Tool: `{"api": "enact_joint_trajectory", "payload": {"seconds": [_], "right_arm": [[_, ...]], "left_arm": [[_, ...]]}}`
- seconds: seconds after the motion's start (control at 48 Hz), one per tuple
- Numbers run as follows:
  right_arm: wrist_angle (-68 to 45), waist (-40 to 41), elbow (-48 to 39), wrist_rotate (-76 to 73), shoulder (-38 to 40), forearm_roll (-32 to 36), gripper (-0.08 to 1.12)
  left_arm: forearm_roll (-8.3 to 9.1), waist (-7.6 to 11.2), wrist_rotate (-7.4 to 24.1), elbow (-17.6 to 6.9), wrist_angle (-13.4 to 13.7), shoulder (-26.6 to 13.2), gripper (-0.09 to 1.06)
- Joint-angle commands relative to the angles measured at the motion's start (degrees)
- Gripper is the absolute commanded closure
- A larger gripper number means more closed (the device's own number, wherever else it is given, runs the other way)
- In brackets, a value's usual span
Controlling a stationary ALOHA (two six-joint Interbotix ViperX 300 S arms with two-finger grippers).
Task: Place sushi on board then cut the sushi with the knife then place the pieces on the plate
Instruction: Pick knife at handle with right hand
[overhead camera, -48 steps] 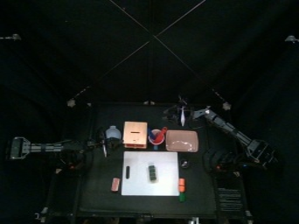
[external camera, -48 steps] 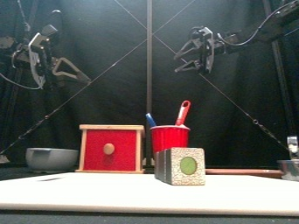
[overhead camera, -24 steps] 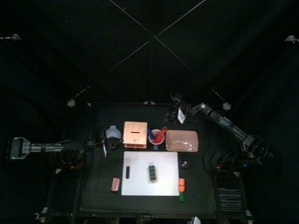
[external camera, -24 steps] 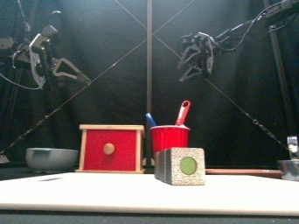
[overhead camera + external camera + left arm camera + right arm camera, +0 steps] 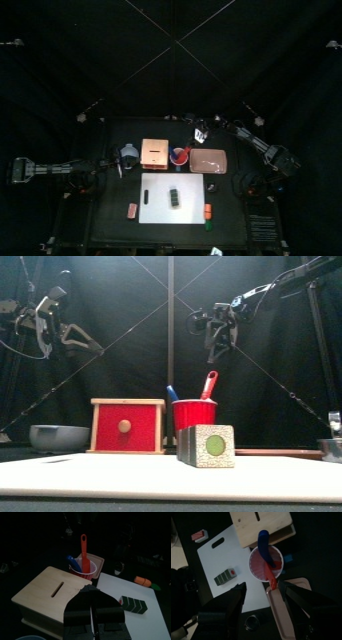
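Note:
The dark green sushi roll (image 5: 175,197) (image 5: 207,446) lies on the white board (image 5: 154,222) (image 5: 94,478). Behind the board stands a red cup (image 5: 179,157) (image 5: 194,414) holding a red knife (image 5: 210,384) (image 5: 271,574) and a blue knife (image 5: 171,393) (image 5: 263,539). The pink tray (image 5: 210,161) sits to the cup's right. My right gripper (image 5: 198,131) (image 5: 214,332) (image 5: 262,585) hangs high above the cup, open and empty. My left gripper (image 5: 119,166) (image 5: 48,318) (image 5: 87,588) is raised at the left, shut on nothing.
A wooden box with a red front (image 5: 154,153) (image 5: 127,426) stands left of the cup, and a blue-grey bowl (image 5: 128,153) (image 5: 59,437) further left. Small toy foods lie by the board's left (image 5: 132,209) and right (image 5: 209,211) edges. A metal cutter (image 5: 331,446) is at the right.
My right gripper has come down a little, staying above the red cup. The left arm and the table's things have not moved.

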State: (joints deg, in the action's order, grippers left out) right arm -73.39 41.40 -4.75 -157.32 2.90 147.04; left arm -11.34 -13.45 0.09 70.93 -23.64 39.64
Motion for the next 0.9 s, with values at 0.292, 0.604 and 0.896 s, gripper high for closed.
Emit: {"api": "enact_joint_trajectory", "payload": {"seconds": [0.292, 0.604, 0.896], "right_arm": [[-9.8, -0.2, 11.1, -0.3, -6.9, 3.7, 0.17], [-14.3, -0.9, 15.7, -0.3, -12.4, 4.8, 0.17], [-14.3, -3.6, 14.5, -0.1, -14.8, 5.8, 0.17]], "left_arm": [[-0.09, -0.18, 0.1, -0.8, -0.2, -0.1, 0.99], [0.00, -0.18, 0.2, -0.5, -0.1, -0.2, 0.99], [0.00, -0.18, 0.2, 0.0, -0.1, -0.1, 0.99]]}}
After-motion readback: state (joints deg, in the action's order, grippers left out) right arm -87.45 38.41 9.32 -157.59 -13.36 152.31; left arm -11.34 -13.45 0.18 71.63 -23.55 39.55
